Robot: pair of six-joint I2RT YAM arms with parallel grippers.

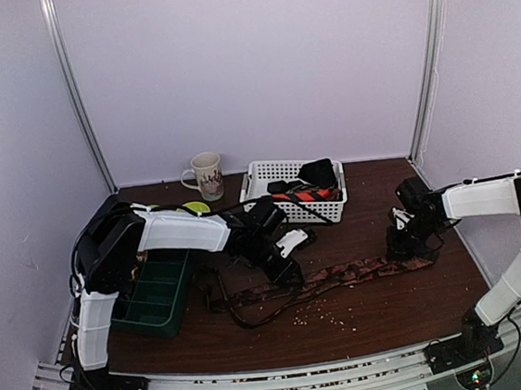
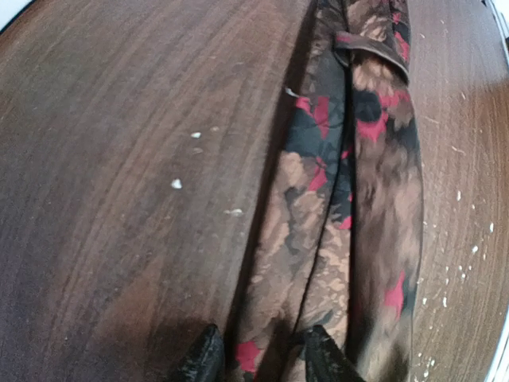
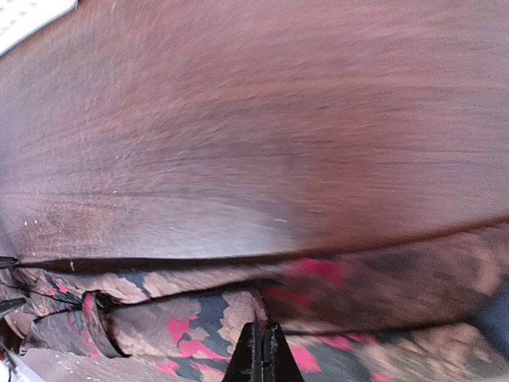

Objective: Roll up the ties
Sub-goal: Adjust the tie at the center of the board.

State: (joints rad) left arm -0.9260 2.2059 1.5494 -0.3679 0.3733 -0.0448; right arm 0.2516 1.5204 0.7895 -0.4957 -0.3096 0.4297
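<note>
Jaws of the left gripper [image 2: 266, 360] stand apart, a fold of the tie [image 2: 374, 207] between them; right gripper [image 3: 261, 352] is closed tight, tips on the tie's right end; tie lies flat on the table [image 1: 394, 316], long way left to right.

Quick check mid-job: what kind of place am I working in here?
Likely a staged robot test booth, not a home: plain white walls on metal posts, a wooden table, and props such as a mug and basket.
</note>
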